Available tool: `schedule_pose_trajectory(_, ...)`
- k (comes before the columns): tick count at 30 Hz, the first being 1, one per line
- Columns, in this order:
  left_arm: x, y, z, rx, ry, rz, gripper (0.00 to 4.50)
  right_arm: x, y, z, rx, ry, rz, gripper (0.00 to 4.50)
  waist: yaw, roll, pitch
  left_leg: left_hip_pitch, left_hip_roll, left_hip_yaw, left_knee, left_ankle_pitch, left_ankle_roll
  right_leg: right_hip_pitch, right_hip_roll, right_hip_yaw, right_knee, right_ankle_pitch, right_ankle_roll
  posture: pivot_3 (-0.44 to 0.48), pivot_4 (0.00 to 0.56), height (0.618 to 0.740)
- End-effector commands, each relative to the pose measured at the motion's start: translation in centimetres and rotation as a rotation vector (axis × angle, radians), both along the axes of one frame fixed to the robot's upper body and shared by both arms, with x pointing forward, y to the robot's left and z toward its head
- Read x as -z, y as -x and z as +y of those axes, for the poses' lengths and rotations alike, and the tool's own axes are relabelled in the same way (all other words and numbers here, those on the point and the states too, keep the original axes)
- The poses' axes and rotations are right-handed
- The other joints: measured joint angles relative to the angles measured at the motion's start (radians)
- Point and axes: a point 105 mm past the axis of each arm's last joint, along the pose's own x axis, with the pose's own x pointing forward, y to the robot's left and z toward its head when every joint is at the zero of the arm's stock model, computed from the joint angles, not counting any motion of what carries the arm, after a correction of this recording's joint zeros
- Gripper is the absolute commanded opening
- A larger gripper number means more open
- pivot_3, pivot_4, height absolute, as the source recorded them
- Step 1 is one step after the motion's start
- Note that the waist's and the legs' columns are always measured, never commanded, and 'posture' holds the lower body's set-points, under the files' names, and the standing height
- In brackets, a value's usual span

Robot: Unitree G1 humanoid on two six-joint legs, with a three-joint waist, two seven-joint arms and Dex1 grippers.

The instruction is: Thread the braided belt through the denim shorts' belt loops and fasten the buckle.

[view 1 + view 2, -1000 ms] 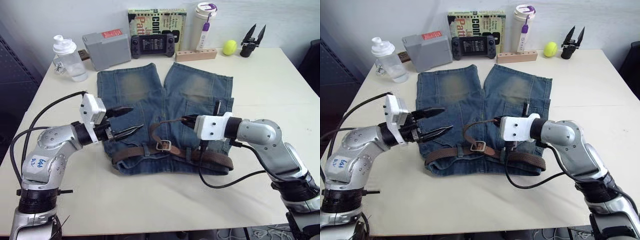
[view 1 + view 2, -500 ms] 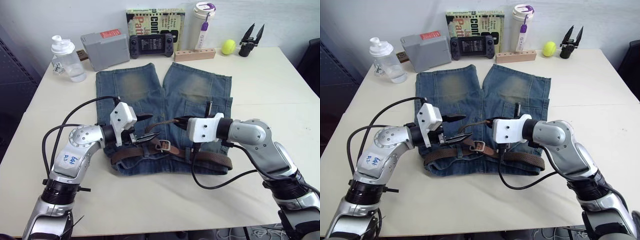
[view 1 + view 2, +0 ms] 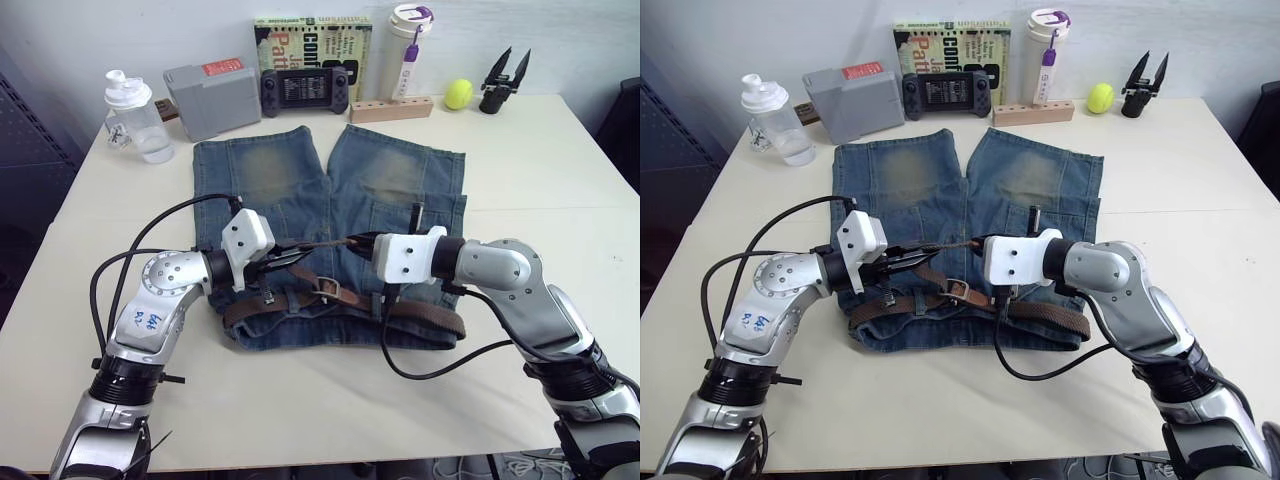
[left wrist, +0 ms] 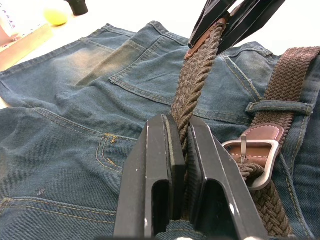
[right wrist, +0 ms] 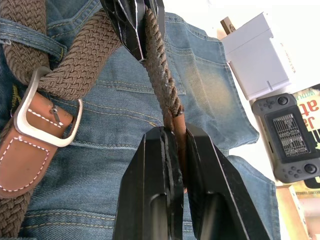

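Lower centre of the head view: the braided belt (image 3: 420,318) lies along the waistband of the denim shorts (image 3: 395,180), strap already passed through the buckle (image 3: 327,290). Just above, the left gripper (image 3: 292,259), spread open half a second ago, has clamped the raised free end. The right gripper (image 3: 360,243) grips the tan tip. Both hands can now pull it snug.

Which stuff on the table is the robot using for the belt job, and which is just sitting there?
Using: braided belt, buckle, denim shorts, left hand, right hand.

Just sitting: shaker bottle, grey box, game console, book, tumbler, yellow ball, wooden block.
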Motion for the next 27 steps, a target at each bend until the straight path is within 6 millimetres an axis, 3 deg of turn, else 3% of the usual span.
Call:
schedule_pose_trajectory(1, -0.9, 0.0, 0.2, -0.026, 0.037, -0.043, 0.00, -2.4, 0.3, -0.2, 0.019, -0.149, 0.027, 1.77, 0.000, 0.000, 0.000, 0.000, 0.000, 0.000, 0.000, 0.000, 0.000, 0.000, 0.000, 0.000, 0.000, 0.000, 0.000, 0.000, 0.150, 0.726)
schedule_pose_trajectory(4, -1.1, 0.0, 0.0, -0.031, 0.064, -0.045, 0.00, -3.2, -0.3, -1.3, 0.104, -0.281, 0.099, 3.21, 0.001, 0.000, 0.000, 0.000, 0.000, 0.000, 0.000, 0.000, 0.000, 0.000, 0.000, 0.000, 0.000, 0.000, 0.000, 0.000, 0.150, 0.726)
schedule_pose_trajectory(6, -1.3, 0.0, -0.1, -0.031, 0.092, -0.042, 0.00, -2.7, -0.4, -1.9, 0.146, -0.315, 0.182, 4.29, 0.002, 0.000, 0.000, 0.000, 0.000, 0.000, 0.000, 0.000, 0.000, 0.000, 0.000, 0.000, 0.000, 0.000, 0.000, 0.000, 0.150, 0.726)
schedule_pose_trajectory(10, -1.8, 0.6, -0.7, -0.009, 0.192, -0.022, 0.00, -0.4, -0.6, -2.8, 0.239, -0.399, 0.392, 4.41, 0.002, 0.000, 0.000, 0.000, 0.000, -0.001, 0.000, 0.000, 0.000, 0.000, 0.000, 0.000, 0.000, 0.000, 0.000, 0.000, 0.150, 0.726)
schedule_pose_trajectory(11, -2.0, 0.8, -0.8, 0.000, 0.208, -0.021, 0.00, -0.1, -0.9, -3.0, 0.270, -0.423, 0.413, 3.80, 0.001, 0.000, 0.000, 0.000, 0.000, 0.000, 0.000, 0.000, 0.000, 0.000, 0.000, 0.000, 0.000, 0.000, 0.000, 0.000, 0.150, 0.726)
schedule_pose_trajectory(13, -2.2, 1.2, -0.9, 0.017, 0.236, -0.019, 0.00, 0.8, -0.7, -2.5, 0.277, -0.444, 0.469, 3.10, 0.001, 0.000, 0.000, 0.000, 0.000, 0.000, 0.000, 0.000, 0.000, 0.000, 0.000, 0.000, 0.001, 0.000, 0.000, 0.000, 0.150, 0.726)
schedule_pose_trajectory(15, -2.2, 1.5, -1.0, 0.028, 0.247, -0.020, 0.00, 1.3, 0.2, -0.8, 0.223, -0.488, 0.574, 2.63, 0.000, 0.000, 0.000, 0.000, 0.000, 0.000, 0.000, 0.000, 0.000, 0.000, 0.000, 0.000, 0.001, 0.000, 0.000, 0.000, 0.150, 0.726)
schedule_pose_trajectory(19, -2.1, 1.9, -1.2, 0.041, 0.253, -0.016, 0.00, 2.2, 2.0, 2.1, 0.141, -0.498, 0.721, 0.86, -0.004, 0.000, 0.000, 0.000, 0.000, 0.000, -0.001, 0.000, 0.000, -0.001, 0.000, 0.000, 0.001, 0.000, 0.000, 0.000, 0.150, 0.726)
schedule_pose_trajectory(21, -2.0, 2.1, -1.3, 0.045, 0.253, -0.015, 0.00, 3.5, 3.1, 3.1, 0.122, -0.457, 0.796, 0.86, -0.005, 0.000, 0.000, 0.000, 0.000, 0.000, 0.000, 0.000, 0.000, -0.001, 0.000, 0.000, 0.001, 0.000, 0.000, 0.000, 0.150, 0.726)
schedule_pose_trajectory(27, -2.4, 2.3, -1.6, 0.049, 0.264, -0.026, 0.00, 8.0, 3.1, 3.3, 0.243, -0.327, 0.873, 0.86, 0.000, 0.000, 0.000, 0.000, -0.001, 0.000, 0.000, 0.000, 0.000, 0.000, 0.000, 0.000, 0.001, 0.000, 0.000, 0.000, 0.150, 0.726)
